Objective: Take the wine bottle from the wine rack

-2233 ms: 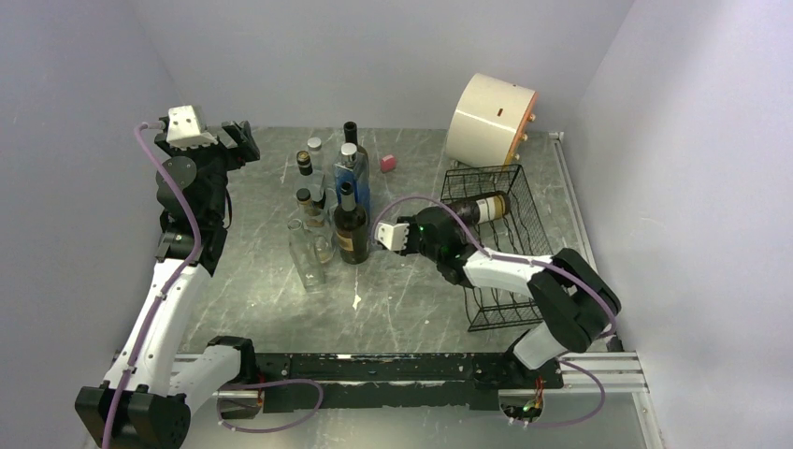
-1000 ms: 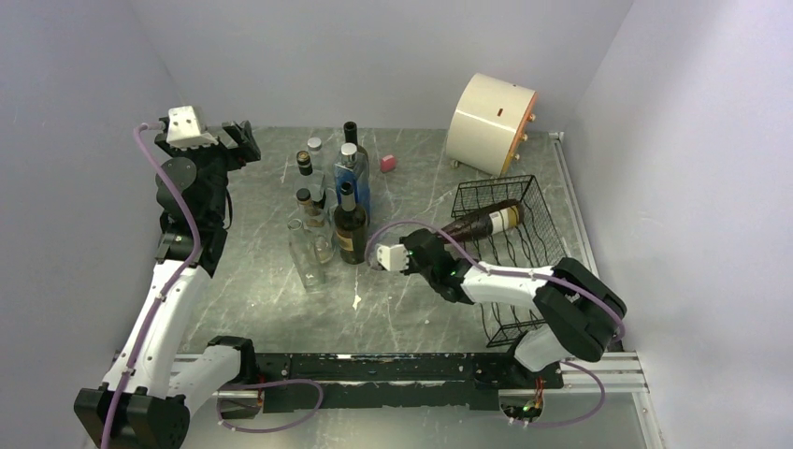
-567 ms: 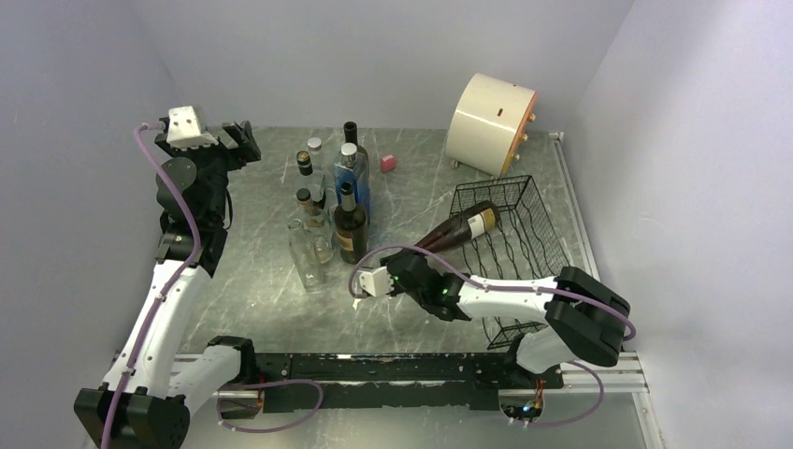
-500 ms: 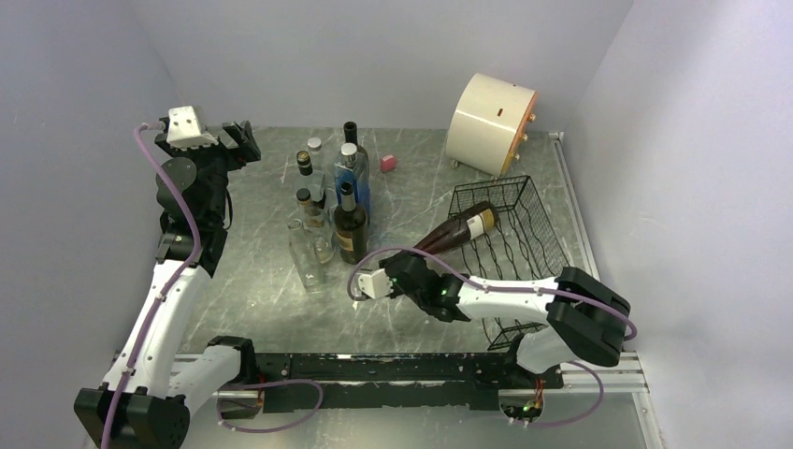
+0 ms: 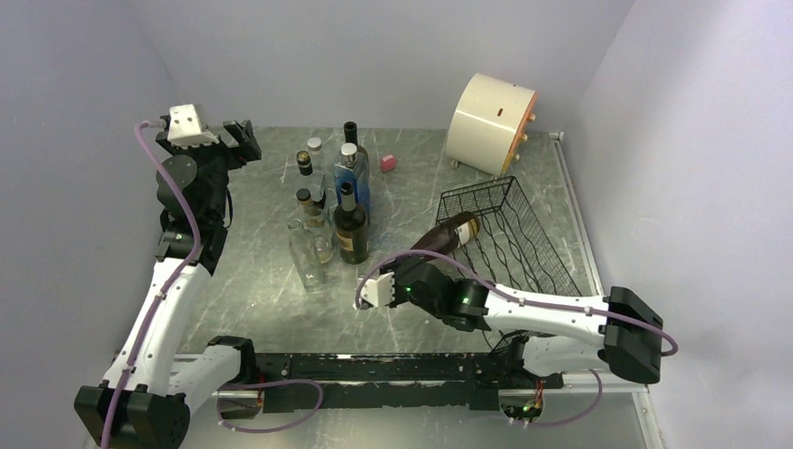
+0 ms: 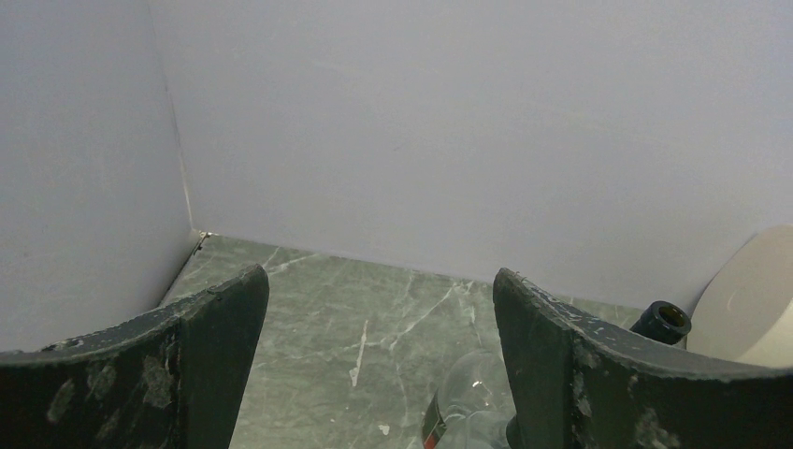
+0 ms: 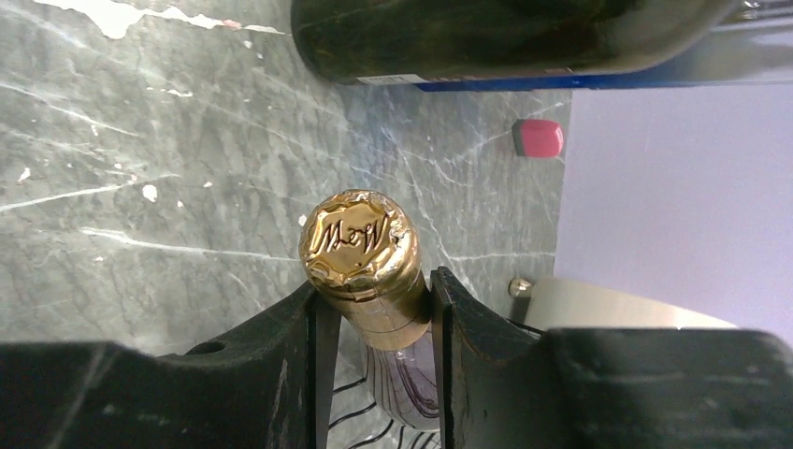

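1. The left gripper is held high over the far left corner of the table. Its fingers are spread wide apart, and nothing is held between them.
2. A bunch of standing bottles is seen in the middle of the table. A dark bottle is placed at its right side, with a blue bottle behind it.
3. A small pink block is seen near the back wall.
4. The right gripper is closed tight on the neck of the wine bottle. In the right wrist view the neck is pinched from both sides, just under the gold cap.
5. The wine bottle is tilted. Its neck is raised and out over the table, and its thick end is at the left edge of the wine rack. Whether the rack is touched by it cannot be told.
6. A cream drum is seen on its side behind the rack.
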